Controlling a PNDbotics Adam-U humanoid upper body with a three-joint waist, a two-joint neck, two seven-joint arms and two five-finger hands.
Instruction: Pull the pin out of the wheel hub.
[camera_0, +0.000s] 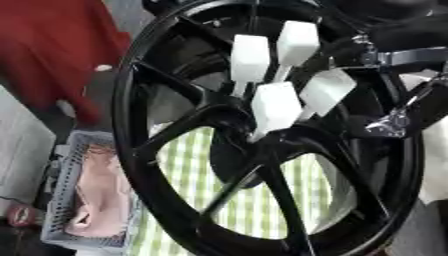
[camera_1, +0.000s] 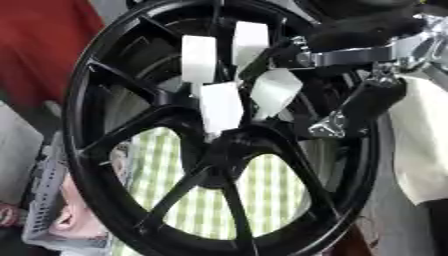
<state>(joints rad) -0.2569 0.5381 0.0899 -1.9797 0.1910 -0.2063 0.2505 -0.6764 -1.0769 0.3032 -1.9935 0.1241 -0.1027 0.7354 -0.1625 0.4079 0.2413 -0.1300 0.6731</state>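
White-tagged pins (camera_0: 276, 102) jut from the black wheel hub (camera_0: 254, 137) just left of the right hand (camera_1: 350, 117), whose finger state cannot be told.

The wheel hub (camera_1: 262, 75) has white, boxy blocks on thin stems; black arm links with silver brackets (camera_1: 367, 52) sit beside it.
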